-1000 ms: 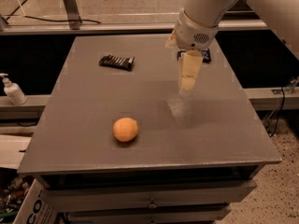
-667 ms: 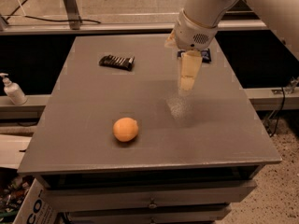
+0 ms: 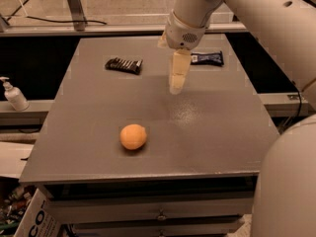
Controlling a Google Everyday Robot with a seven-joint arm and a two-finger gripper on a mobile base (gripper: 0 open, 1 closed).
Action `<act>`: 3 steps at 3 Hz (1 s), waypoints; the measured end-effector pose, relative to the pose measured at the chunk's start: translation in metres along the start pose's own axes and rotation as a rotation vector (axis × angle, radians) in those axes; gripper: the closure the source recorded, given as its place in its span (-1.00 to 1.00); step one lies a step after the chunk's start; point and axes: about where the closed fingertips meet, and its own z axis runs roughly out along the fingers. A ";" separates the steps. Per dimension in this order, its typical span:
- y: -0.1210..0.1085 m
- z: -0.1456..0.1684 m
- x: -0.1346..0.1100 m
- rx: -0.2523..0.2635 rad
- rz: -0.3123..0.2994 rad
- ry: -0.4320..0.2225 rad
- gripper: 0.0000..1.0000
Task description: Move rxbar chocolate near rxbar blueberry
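Note:
The rxbar chocolate [image 3: 124,65], dark with pale stripes, lies flat at the back left of the grey table [image 3: 212,132]. The rxbar blueberry [image 3: 208,58], navy with a white patch at its left end, lies at the back right, partly behind the arm. My gripper [image 3: 177,85] hangs from the white arm above the back middle of the table. It is between the two bars, right of the chocolate bar and left of and in front of the blueberry bar. It holds nothing that I can see.
An orange [image 3: 133,137] sits at the front centre-left of the table. A white pump bottle [image 3: 13,95] stands on a ledge off the table's left side. The robot's white body [image 3: 289,181] fills the lower right corner.
My gripper has moved left, toward the chocolate bar. The blueberry bar, partly hidden behind the arm before, now shows more. The bars and the orange have not moved.

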 end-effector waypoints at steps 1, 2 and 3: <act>-0.029 0.015 -0.004 0.003 0.009 -0.003 -1.00; -0.055 0.025 -0.003 0.027 0.031 -0.006 -1.00; -0.069 0.029 -0.001 0.078 0.069 -0.009 -1.00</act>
